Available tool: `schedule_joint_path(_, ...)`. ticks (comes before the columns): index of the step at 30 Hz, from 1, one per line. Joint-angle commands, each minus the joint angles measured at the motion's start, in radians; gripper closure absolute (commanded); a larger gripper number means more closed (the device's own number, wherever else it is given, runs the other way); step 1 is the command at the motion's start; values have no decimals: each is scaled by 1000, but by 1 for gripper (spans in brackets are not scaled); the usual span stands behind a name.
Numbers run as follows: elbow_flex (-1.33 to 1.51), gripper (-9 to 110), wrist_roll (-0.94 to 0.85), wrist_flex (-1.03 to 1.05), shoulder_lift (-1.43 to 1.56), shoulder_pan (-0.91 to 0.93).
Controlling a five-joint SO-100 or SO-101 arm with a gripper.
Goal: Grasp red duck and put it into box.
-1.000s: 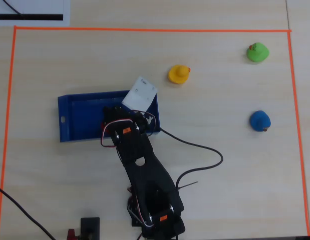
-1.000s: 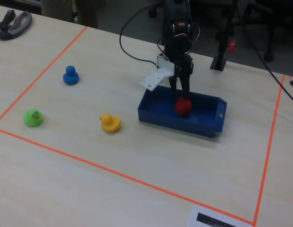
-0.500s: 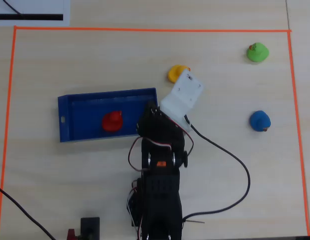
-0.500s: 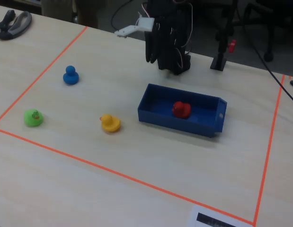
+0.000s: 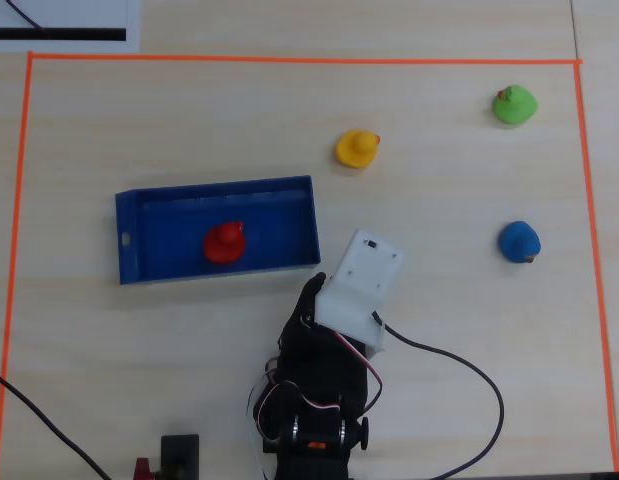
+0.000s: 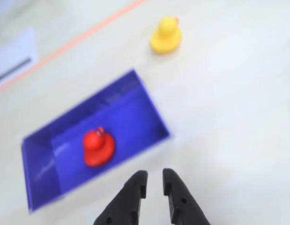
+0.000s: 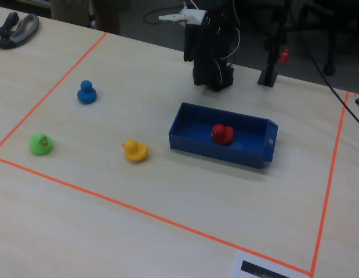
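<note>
The red duck (image 5: 226,242) sits upright inside the blue box (image 5: 279,205), near its middle; it also shows in the wrist view (image 6: 98,147) and the fixed view (image 7: 222,134). The box (image 6: 145,101) lies flat on the table, with its slot hole in the short end (image 7: 269,141). My gripper (image 6: 153,180) is empty, raised above the table just outside the box's long wall, clear of the duck. Its black jaws stand a narrow gap apart. In the overhead view a black finger shows beside the white wrist mount (image 5: 361,282).
A yellow duck (image 5: 357,148), a green duck (image 5: 514,104) and a blue duck (image 5: 519,242) stand on the table outside the box. Orange tape (image 5: 289,58) marks the work area. A black cable (image 5: 469,370) loops beside the arm base (image 5: 314,420).
</note>
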Motion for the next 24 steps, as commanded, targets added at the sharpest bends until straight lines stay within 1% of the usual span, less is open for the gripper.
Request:
schedule_joint_path(1,78,101,-28,18,-2,-34)
schedule_joint_path(3,166,101,-37,-2,-2,-26)
schedule_joint_path(9,242,101,-78,-60,0,-38)
schedule_joint_path(14,472,101,-156,-158,0,-25)
schedule_joint_path(18,624,101,-155,-230,0,-28)
schedule_joint_path(24,769,101,-133,-298,0,-38)
